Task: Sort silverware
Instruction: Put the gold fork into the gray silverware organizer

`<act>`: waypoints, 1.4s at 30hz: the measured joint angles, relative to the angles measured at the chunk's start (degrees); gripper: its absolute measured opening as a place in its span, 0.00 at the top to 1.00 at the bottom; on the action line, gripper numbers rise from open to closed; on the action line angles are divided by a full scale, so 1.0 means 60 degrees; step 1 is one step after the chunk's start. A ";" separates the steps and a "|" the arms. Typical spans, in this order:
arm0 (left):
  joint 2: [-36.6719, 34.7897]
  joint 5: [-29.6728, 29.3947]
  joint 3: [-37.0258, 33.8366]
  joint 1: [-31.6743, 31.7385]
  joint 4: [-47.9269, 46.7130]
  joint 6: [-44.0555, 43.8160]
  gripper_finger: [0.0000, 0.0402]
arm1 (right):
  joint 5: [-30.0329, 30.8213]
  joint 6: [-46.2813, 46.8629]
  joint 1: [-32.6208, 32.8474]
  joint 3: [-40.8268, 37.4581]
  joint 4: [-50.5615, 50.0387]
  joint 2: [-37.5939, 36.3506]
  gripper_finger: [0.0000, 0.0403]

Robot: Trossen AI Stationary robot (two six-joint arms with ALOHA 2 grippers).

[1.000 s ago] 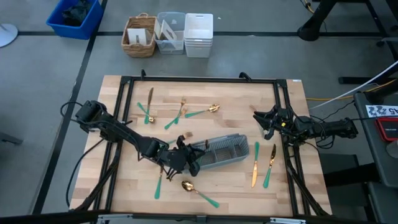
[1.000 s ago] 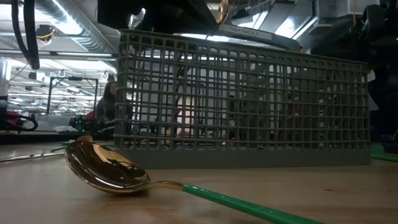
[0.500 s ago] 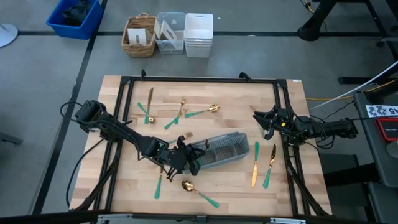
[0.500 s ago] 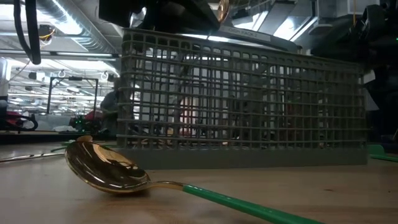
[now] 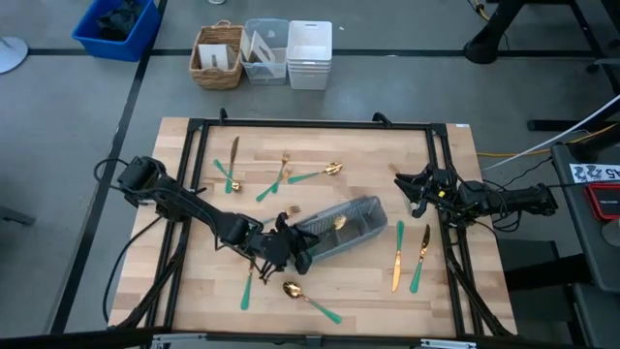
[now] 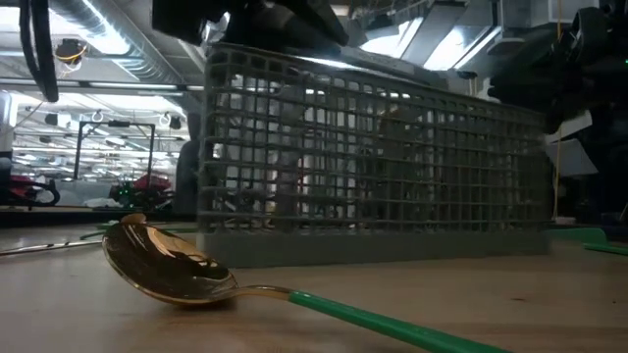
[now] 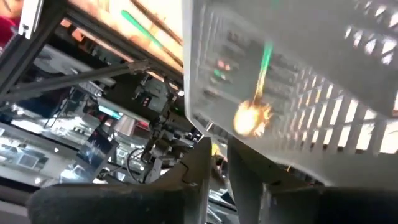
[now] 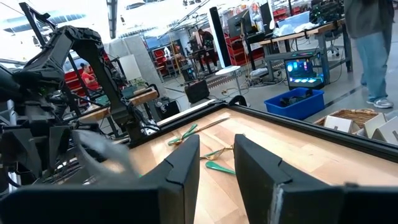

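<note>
High view: spoon (image 5: pixel 308 299) diagonal, bowl upper-left.

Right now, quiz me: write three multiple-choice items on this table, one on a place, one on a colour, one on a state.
1. Where is the left gripper?
A. At the end of the grey caddy
B. Over the wicker basket
C. At the right edge of the table

2. What colour is the handle of the spoon lying in front of the caddy?
A. Red
B. Green
C. Black

3. How is the right gripper?
A. Shut on a fork
B. Shut on a knife
C. Open and empty

Answers:
1. A: in the high view the left gripper sits at the near-left end of the caddy.
2. B: the low view shows the gold-bowled spoon with a green handle.
3. C: in its own wrist view the right gripper shows a clear gap with nothing between its fingers.
</note>
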 joint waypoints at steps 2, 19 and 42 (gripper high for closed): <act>0.0061 0.0135 -0.0046 -0.0003 -0.0129 -0.0180 0.86 | -0.0006 0.0000 0.0000 0.0000 0.0001 0.0000 0.75; 0.0029 0.0382 -0.0021 -0.0148 0.1807 -0.1965 0.82 | -0.0010 0.0001 0.0000 0.0000 0.0042 0.0001 0.75; -0.0672 -0.5117 0.0004 -0.0091 0.5692 -1.1526 0.82 | 0.3287 0.3284 0.0000 0.2997 -0.5954 0.0537 0.75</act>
